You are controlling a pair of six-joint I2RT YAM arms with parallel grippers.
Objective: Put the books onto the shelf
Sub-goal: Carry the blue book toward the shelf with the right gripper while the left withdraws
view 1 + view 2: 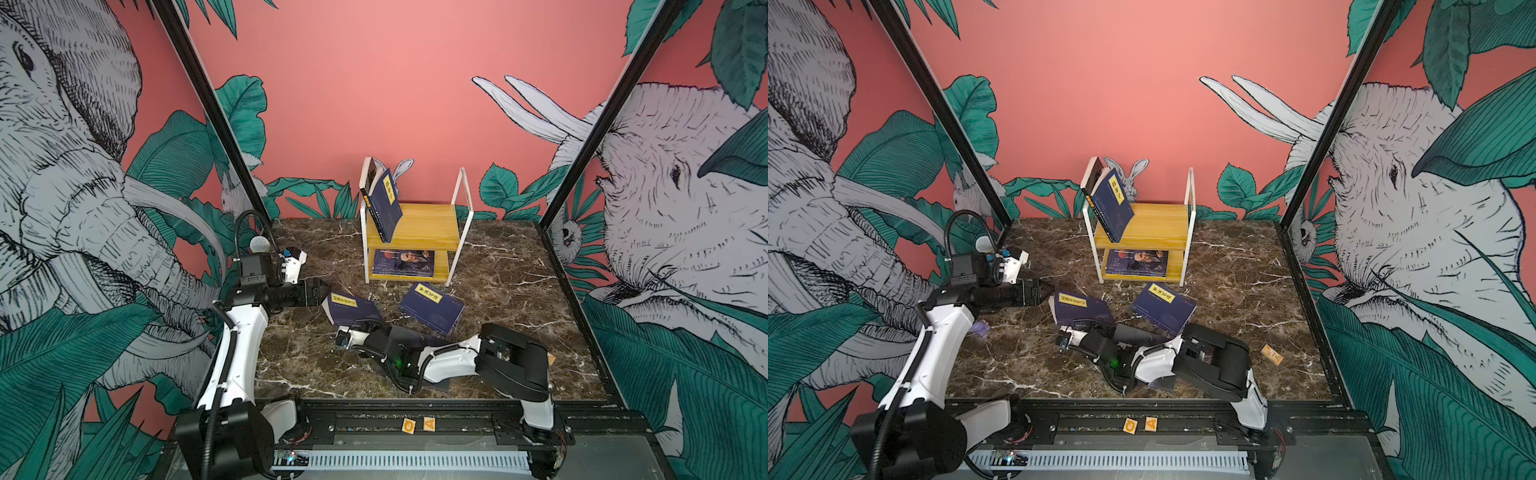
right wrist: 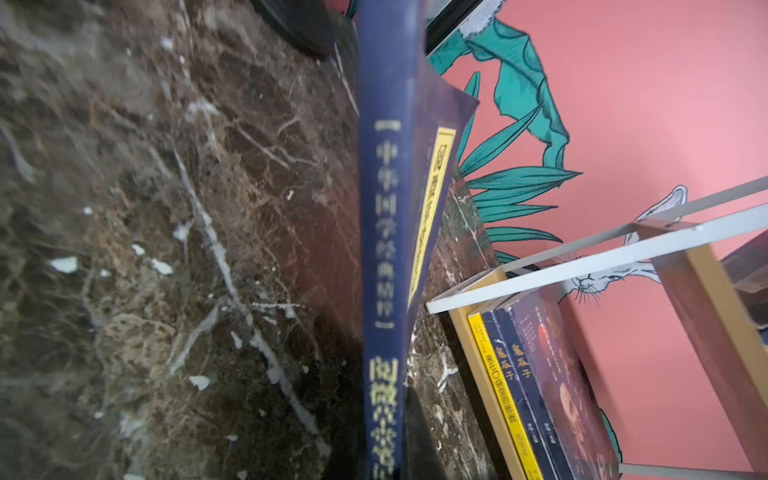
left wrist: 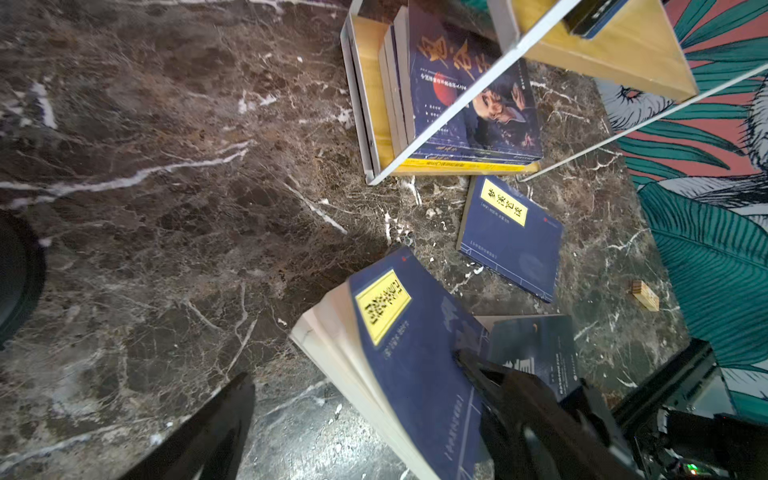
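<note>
A navy book (image 1: 349, 308) with a yellow label stands tilted off the marble table, and my right gripper (image 2: 382, 449) is shut on its spine (image 2: 380, 249). My left gripper (image 3: 353, 368) is open, with that book's page edge between its spread fingers (image 3: 220, 424); in a top view it sits at the book's left side (image 1: 322, 293). A second navy book (image 1: 432, 307) lies flat nearby. A black book (image 3: 536, 345) lies under my right arm. The shelf (image 1: 432, 224) holds a leaning navy book (image 1: 384, 203) on top and purple books (image 1: 403, 262) below.
A dark book (image 1: 371, 174) leans behind the navy one on the top tier. A yellow book (image 2: 498, 395) lies under the purple ones. A small wooden block (image 1: 1271, 354) sits at the table's right side. Black frame posts flank the table.
</note>
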